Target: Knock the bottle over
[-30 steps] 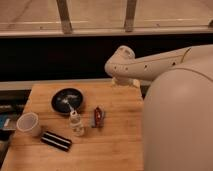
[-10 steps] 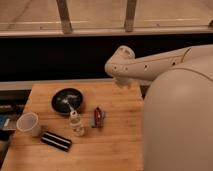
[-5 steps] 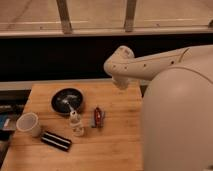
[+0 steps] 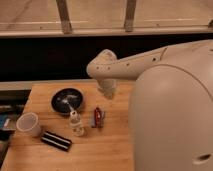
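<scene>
White and round, the robot's big body [image 4: 172,120] filled the side of the view at 3 o'clock, and its long arm [image 4: 137,62] reached out from there over the wooden table [image 4: 107,150]. The arm bent down at its end so the gripper [image 4: 108,90] hung over the back of the table, touching nothing. I could not tell if the gripper was open or shut, but it held nothing I could see. The black dish [image 4: 66,100] sat toward the back on the left. The white mug [image 4: 28,124] stood near the left edge. A flat black bar [image 4: 56,141] lay in front of the mug. The bottle [image 4: 76,122] stood upright, just in front of the dish. From the bottle, the gripper was at about 1 o'clock, well apart from it. A little red-and-silver thing [image 4: 98,117] lay just beside the bottle at 3 o'clock. It looked like the push had not started, since the bottle was standing. I think the gripper hung high so it could come down beside the bottle and tip it sideways without hitting the red thing.
</scene>
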You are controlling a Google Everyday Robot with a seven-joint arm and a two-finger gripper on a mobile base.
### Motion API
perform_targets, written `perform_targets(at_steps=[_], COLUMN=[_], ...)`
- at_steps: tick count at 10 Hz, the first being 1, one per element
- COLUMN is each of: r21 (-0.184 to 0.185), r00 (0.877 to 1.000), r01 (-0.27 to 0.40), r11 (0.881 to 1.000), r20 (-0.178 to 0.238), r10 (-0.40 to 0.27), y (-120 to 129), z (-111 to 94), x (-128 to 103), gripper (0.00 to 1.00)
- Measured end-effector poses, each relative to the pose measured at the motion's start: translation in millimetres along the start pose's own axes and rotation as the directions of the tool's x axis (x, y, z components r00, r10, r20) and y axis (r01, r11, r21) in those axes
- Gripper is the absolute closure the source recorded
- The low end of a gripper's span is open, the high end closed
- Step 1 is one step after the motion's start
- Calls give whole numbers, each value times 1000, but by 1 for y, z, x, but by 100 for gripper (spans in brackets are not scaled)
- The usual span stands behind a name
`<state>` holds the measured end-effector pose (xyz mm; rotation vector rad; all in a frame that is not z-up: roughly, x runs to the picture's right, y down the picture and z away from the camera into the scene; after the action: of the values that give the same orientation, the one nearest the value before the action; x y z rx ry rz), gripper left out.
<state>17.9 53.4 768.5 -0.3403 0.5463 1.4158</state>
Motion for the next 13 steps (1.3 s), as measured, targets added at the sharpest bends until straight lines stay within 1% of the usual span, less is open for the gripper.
perform_targets(at_steps=[1, 5, 6, 7, 8, 10, 11, 13], r21=[10, 13, 21, 26, 21, 8, -5, -27], r00=[999, 999, 999, 998, 996, 994, 991, 986], r01=[27, 29, 35, 48, 65, 76, 87, 111], r11=[1000, 999, 999, 999, 998, 997, 996, 993], r20=[-19, -21, -29, -43, -54, -84, -101, -125], r10=[-27, -29, -34, -47, -64, -75, -87, -114], y=[5, 5, 3, 4, 10, 17, 26, 38], z=[0, 0, 2, 6, 8, 17, 23, 31], x=[6, 6, 7, 14, 25, 56, 75, 102], gripper=[100, 100, 100, 100, 100, 100, 100, 100])
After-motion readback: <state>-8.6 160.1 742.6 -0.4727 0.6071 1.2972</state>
